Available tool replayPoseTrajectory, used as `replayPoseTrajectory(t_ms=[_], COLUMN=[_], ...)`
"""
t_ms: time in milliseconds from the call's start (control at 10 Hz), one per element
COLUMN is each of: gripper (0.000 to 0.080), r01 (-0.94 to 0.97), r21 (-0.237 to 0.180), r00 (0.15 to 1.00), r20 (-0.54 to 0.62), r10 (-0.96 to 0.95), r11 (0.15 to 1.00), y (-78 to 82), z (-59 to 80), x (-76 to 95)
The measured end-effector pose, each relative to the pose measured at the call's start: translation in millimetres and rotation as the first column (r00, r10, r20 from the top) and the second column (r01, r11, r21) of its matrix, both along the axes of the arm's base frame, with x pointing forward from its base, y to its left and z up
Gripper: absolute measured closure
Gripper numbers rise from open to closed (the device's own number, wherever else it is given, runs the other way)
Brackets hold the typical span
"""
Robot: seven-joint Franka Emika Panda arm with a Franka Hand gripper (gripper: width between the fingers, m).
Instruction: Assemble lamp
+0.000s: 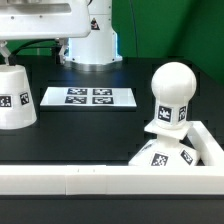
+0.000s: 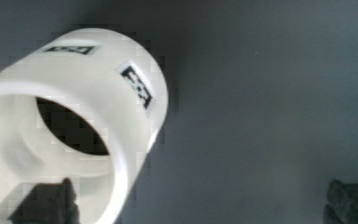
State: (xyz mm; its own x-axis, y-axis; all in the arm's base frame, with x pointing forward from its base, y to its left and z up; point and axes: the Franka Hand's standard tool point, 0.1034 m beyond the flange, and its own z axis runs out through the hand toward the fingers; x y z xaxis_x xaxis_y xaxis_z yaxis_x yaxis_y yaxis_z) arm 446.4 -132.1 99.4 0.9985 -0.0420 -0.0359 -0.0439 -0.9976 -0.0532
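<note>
The white tapered shade [image 1: 15, 97] stands on the black table at the exterior view's left, with a tag on its side. In the wrist view the shade [image 2: 87, 110] fills one side, its dark open mouth facing the camera. My gripper [image 2: 197, 205] is open and empty above it. One fingertip [image 2: 48, 205] overlaps the shade's rim in the picture; the other [image 2: 354, 200] is over bare table. The round-headed bulb [image 1: 172, 92] stands upright on the tagged base [image 1: 160, 155] at the exterior view's right.
The marker board [image 1: 88, 97] lies flat in the middle of the table. A long white rail [image 1: 100, 182] runs along the front and turns up the right side beside the base. The robot's white pedestal [image 1: 90, 40] stands at the back.
</note>
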Motion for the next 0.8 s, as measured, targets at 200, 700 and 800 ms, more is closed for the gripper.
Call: replayPoseTrajectory(t_ms=[200,700,800], gripper=[0.0101,0.0485,0.0485], r01=[-0.001,0.0,0.001], r21=[-0.008,-0.008,-0.008], r00=[1.0,1.0,1.0], r20=[-0.003,-0.01,-0.011], r10=[0.001,0.0,-0.001], r11=[1.0,1.0,1.0], y=[-1.6,-2.9,-3.1], z=[-9.8,-12.1,-12.8], x=[-2.0,-2.6,-3.0])
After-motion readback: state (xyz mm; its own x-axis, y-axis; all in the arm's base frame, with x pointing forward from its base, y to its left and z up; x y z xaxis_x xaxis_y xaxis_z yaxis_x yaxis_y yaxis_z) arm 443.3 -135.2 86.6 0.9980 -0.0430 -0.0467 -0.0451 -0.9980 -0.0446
